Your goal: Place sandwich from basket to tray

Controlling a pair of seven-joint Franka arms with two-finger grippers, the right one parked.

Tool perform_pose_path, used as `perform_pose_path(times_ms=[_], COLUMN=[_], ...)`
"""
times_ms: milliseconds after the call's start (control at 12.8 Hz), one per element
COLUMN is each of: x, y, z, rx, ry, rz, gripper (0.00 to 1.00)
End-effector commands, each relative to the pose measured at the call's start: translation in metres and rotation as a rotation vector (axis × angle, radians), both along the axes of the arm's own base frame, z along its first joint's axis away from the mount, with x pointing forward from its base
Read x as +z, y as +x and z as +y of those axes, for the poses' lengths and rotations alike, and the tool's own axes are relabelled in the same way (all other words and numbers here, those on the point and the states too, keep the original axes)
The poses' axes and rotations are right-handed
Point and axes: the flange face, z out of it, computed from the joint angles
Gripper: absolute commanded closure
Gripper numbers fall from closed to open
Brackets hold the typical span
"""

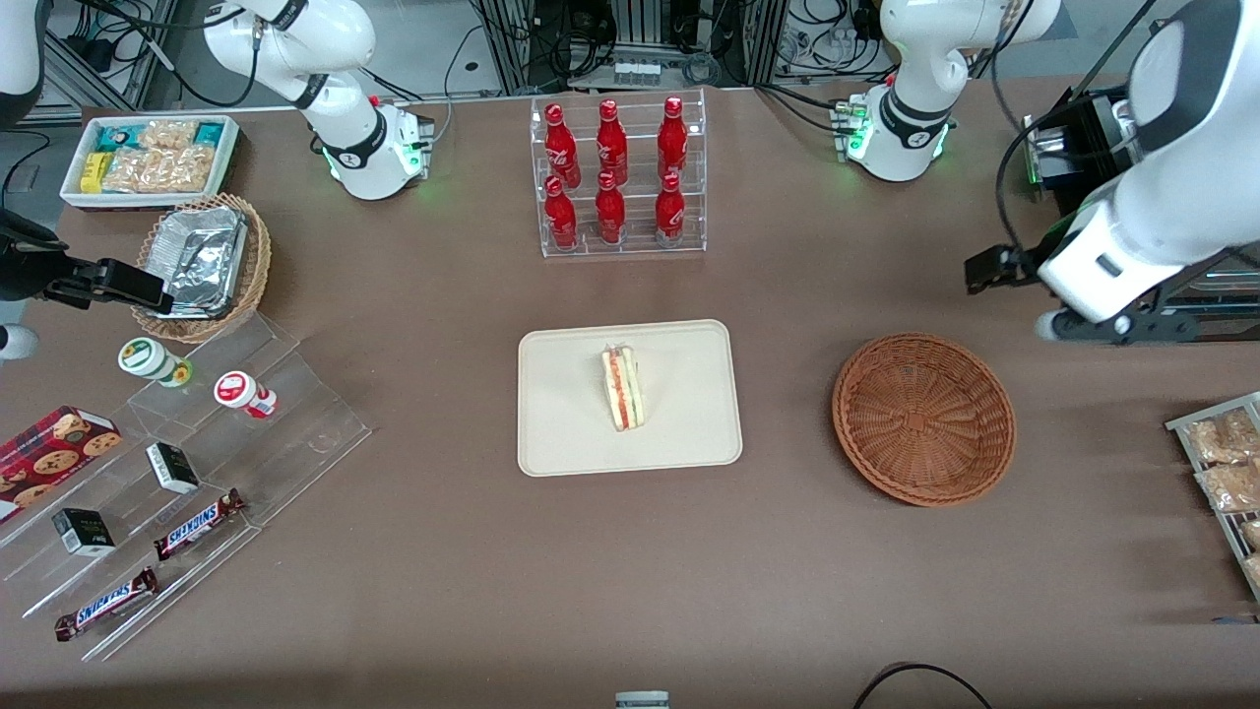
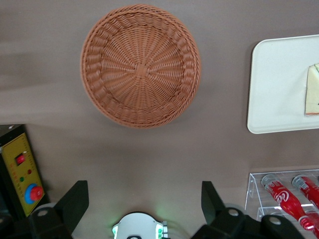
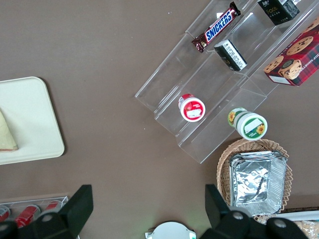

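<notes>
The sandwich (image 1: 623, 389), a pale wedge with red and yellow filling, lies on the cream tray (image 1: 561, 414) at the table's middle. The reddish-brown wicker basket (image 1: 923, 418) stands empty beside the tray, toward the working arm's end. My left gripper (image 1: 996, 268) hangs raised above the table, farther from the front camera than the basket. In the left wrist view the gripper (image 2: 144, 191) is open with nothing between the fingers, apart from the basket (image 2: 141, 64), the tray (image 2: 279, 84) and the sandwich's edge (image 2: 313, 92).
A clear rack of red bottles (image 1: 618, 177) stands farther back than the tray. A tan basket with foil containers (image 1: 202, 264), a white snack bin (image 1: 148, 158) and an acrylic step shelf (image 1: 197, 463) lie toward the parked arm's end. A wire rack of bagged snacks (image 1: 1226, 463) is near the basket.
</notes>
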Motion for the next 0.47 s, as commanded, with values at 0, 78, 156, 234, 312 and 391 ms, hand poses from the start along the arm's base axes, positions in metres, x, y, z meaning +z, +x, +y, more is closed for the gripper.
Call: perform_pose_path(times_ms=[0,78,156,234,312,391], x=[0.012,0.018,0.020,0.024,0.026,0.028], y=[-0.016,-0.020,-0.021,-0.024,-0.024,-0.025], z=[0.009,0.012,0.015,0.017,0.022,0.023], rx=[-0.020,-0.013,-0.009,-0.005,0.007,0.011], ry=[0.066,0.067,0.068,0.069,0.069,0.065], rz=[-0.018,-0.025,-0.021,-0.025,-0.026,-0.030], gripper=[0.00,0.00,0.00,0.00,0.00,0.00])
